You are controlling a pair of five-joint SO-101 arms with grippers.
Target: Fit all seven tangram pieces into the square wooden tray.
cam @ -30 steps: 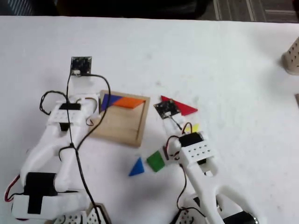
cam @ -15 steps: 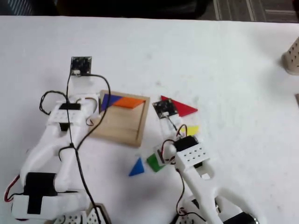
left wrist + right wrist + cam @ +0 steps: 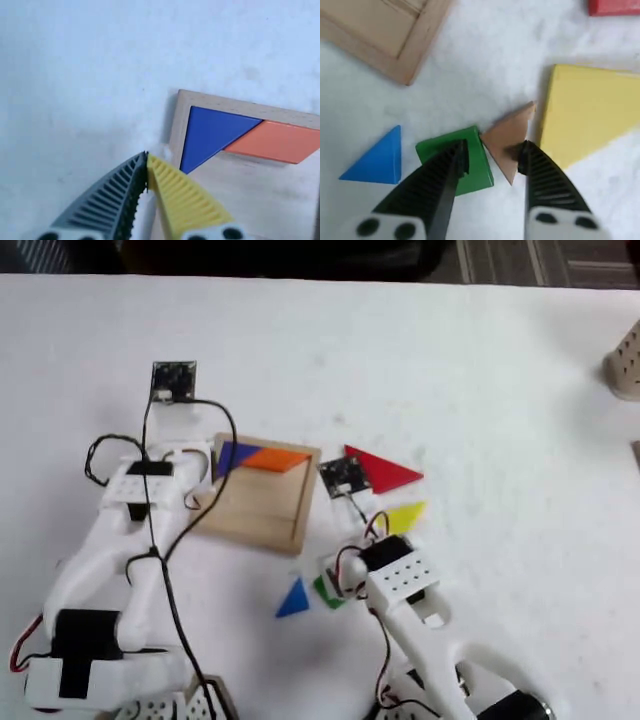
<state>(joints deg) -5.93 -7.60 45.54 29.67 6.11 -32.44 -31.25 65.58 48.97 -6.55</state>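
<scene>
The square wooden tray (image 3: 255, 512) lies on the tabletop (image 3: 480, 360). Only a blue triangle (image 3: 230, 455) and an orange parallelogram (image 3: 280, 458) are seated along its far edge. Over the last second the right arm has drawn back off the yellow triangle (image 3: 405, 516). The right claw (image 3: 492, 152) now stands open astride a small brown triangle (image 3: 507, 137) beside the green square (image 3: 479, 172), probably the next pick. The left claw (image 3: 146, 162), closed on nothing, hasn't moved from the tray's corner. In the high view the right arm covers part of the green square. Whether a finger already touches the brown triangle is unclear.
</scene>
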